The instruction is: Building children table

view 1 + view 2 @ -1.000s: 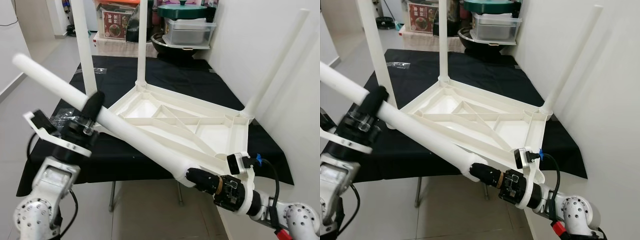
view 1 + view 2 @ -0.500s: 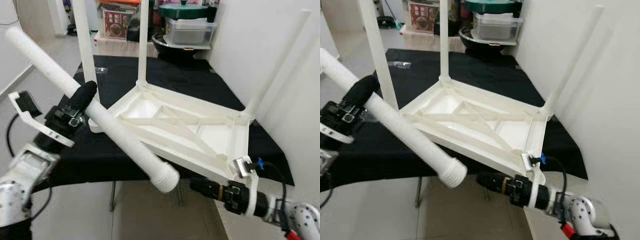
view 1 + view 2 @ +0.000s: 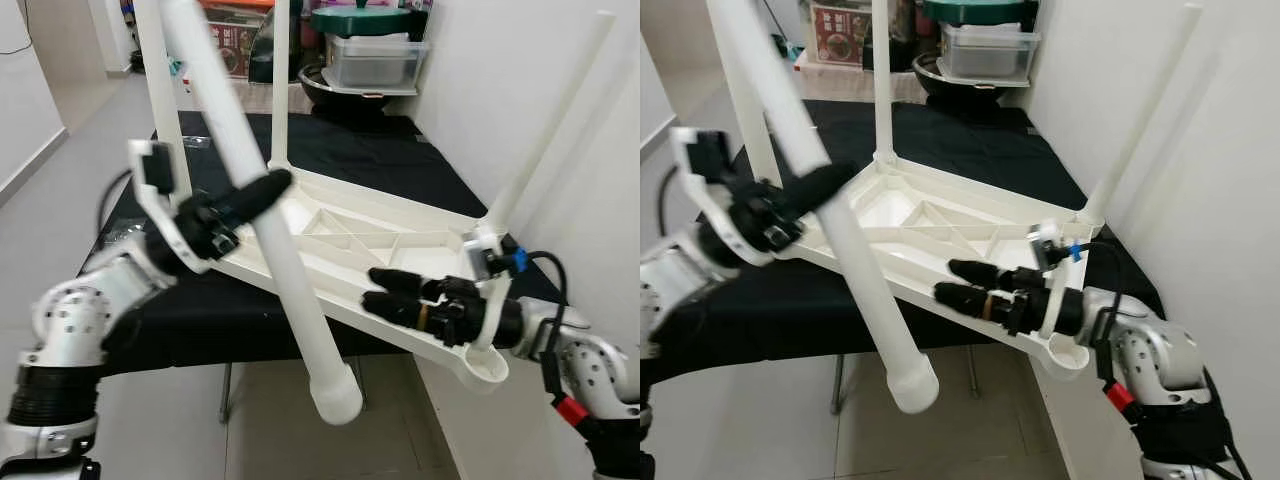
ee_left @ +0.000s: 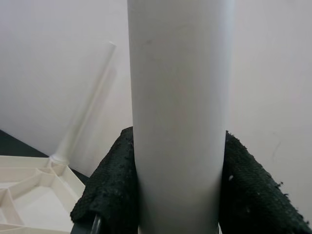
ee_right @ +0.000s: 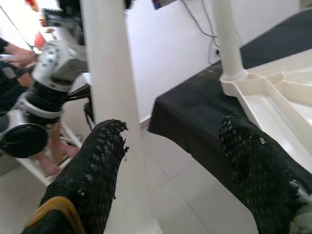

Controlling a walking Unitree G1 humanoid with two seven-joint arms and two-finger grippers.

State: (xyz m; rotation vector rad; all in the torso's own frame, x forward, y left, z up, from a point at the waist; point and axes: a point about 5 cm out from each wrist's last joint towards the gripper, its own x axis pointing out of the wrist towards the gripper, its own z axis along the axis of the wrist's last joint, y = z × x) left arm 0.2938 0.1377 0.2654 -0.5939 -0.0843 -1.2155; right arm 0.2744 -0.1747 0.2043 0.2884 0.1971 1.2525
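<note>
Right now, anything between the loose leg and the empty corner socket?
The right gripper, open, hovers over the tabletop edge between the leg, held by the left gripper, and the empty socket. Nothing else visible blocks it.

White wall (image 3: 560, 90) along the right of the frame; pale tiled floor (image 3: 60, 130) at left and bottom. Desk (image 3: 400, 165) under black cloth at centre. Behind it, upper centre: clear plastic bin (image 3: 375, 62), green lid (image 3: 365, 20).
</note>
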